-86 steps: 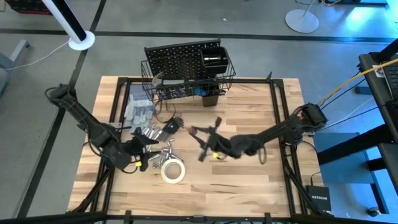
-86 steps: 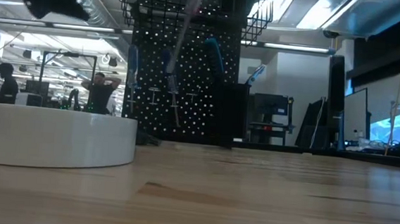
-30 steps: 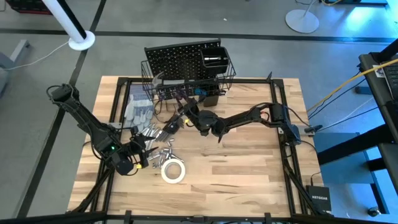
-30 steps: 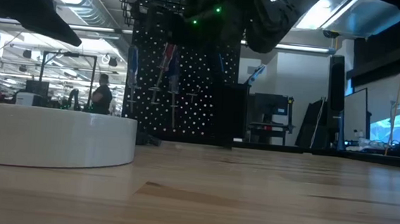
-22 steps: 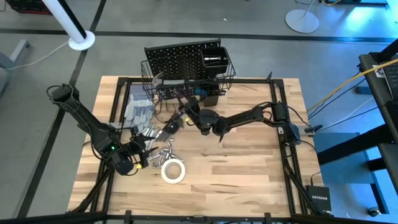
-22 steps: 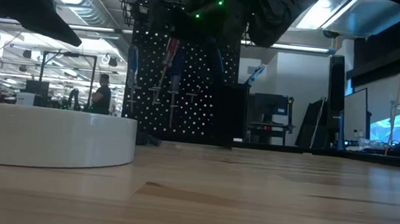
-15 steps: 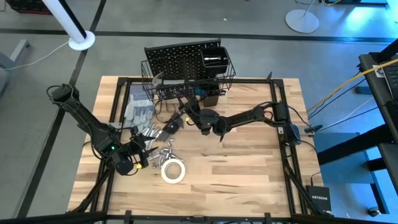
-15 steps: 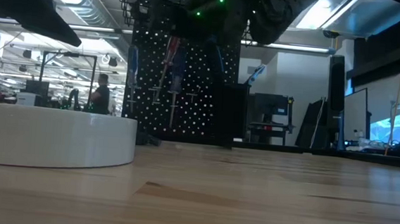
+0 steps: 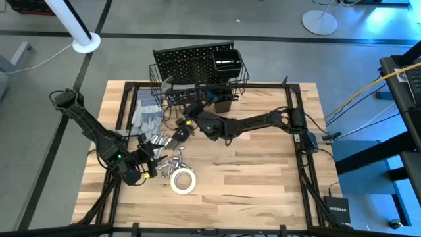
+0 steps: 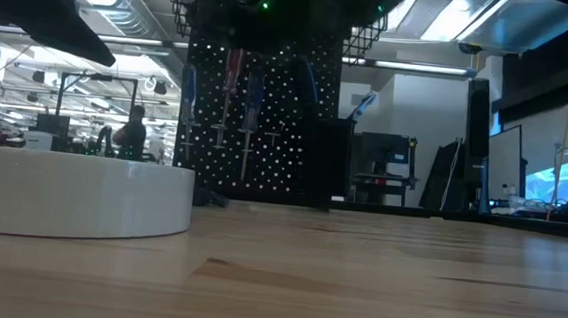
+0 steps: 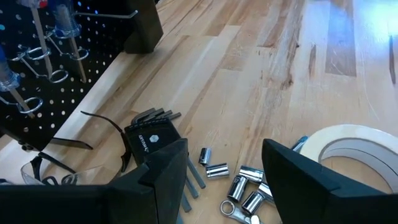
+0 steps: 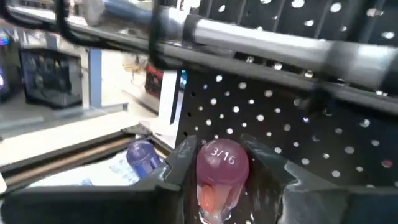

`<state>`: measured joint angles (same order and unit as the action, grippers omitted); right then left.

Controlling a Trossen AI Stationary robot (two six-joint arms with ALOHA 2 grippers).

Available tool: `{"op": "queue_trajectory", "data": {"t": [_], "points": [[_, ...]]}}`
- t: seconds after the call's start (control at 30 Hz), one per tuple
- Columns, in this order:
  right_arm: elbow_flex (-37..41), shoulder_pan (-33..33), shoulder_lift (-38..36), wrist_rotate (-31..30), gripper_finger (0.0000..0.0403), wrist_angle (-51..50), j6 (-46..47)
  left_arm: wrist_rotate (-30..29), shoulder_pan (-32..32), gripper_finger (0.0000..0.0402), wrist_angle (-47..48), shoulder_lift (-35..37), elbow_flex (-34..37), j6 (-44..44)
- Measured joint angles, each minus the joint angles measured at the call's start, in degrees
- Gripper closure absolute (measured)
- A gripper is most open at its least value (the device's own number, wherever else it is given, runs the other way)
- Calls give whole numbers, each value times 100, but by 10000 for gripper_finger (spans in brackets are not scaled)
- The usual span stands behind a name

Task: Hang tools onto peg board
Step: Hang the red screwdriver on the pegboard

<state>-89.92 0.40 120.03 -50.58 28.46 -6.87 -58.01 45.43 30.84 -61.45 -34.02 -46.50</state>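
Left gripper (image 9: 152, 166) waits low over the tool pile at the table's left-front. Jaws stand half open, nothing between them. Beneath it in its wrist view: loose sockets (image 11: 239, 182), a hex key set (image 11: 155, 137), and the white tape roll (image 9: 183, 181) just beside.

Grey gloves (image 9: 146, 117) lie behind that pile, near the left end of the peg board (image 9: 191, 64).

Centre — right gripper (image 9: 195, 116) is up at the board's face, jaws closed on a red-handled screwdriver (image 12: 222, 169) with "3/16" on its cap. Blue-handled screwdrivers (image 10: 251, 102) already sit in ring holders on the board; the red one (image 10: 233, 75) shows beside them in the low view.

Risks, as judged:
- Whether the shaft is in a ring cannot be told from here. Releasing before it is seated would drop it to the table (image 9: 263, 178).
- The neighbours hang close; a sideways wobble of the handle could knock one out of its ring.
- Pushing into the panel could tip or shift the board.

Clearance — the wire basket (image 9: 230, 69) overhangs just above the gripper, so lifting straight up looks tight. Best exit is probably straight back toward the table's right half, which is open wood.
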Motion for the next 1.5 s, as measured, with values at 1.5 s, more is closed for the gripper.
{"op": "queue_trajectory", "data": {"t": [1.5], "points": [[-646, -11, 2, 390, 301, -1852, 661, -907, -1639, 207, -529, -131, 514, 769]]}}
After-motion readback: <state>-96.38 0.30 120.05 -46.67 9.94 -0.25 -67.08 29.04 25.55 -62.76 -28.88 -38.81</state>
